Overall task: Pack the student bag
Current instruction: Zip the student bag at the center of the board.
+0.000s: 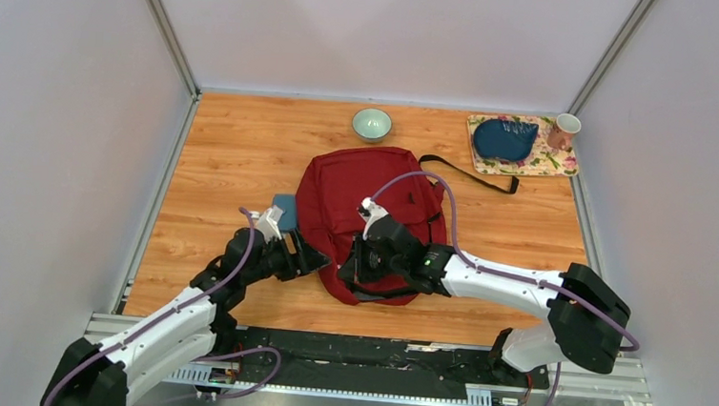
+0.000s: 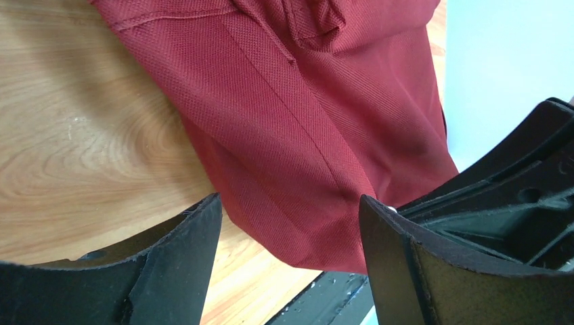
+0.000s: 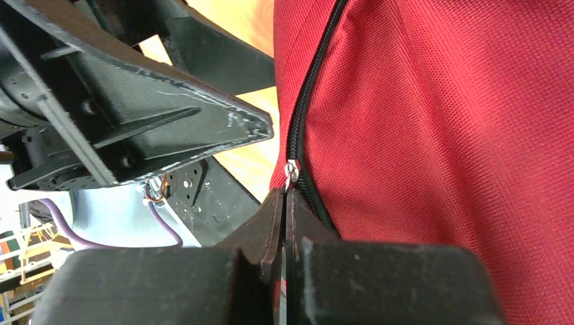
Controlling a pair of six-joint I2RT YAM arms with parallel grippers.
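Observation:
The student bag point(image 1: 365, 203), a dark red backpack, lies flat in the middle of the wooden table. My right gripper point(image 3: 284, 196) is shut on the metal zipper pull point(image 3: 292, 172) of the black zipper point(image 3: 308, 101) at the bag's near left edge. In the top view this right gripper point(image 1: 359, 258) reaches over the bag's near end. My left gripper point(image 2: 290, 200) is open, its fingers point(image 2: 189, 237) spread on either side of the bag's red corner point(image 2: 304, 169), apart from the cloth. It sits at the bag's near left side point(image 1: 311, 257).
A flat teal-blue book point(image 1: 284, 211) lies against the bag's left edge. A pale green bowl point(image 1: 372, 124) stands behind the bag. At the back right, a floral mat point(image 1: 557, 163) carries a dark blue pouch point(image 1: 504, 139) and a pink mug point(image 1: 562, 131). A black strap point(image 1: 472, 176) trails right.

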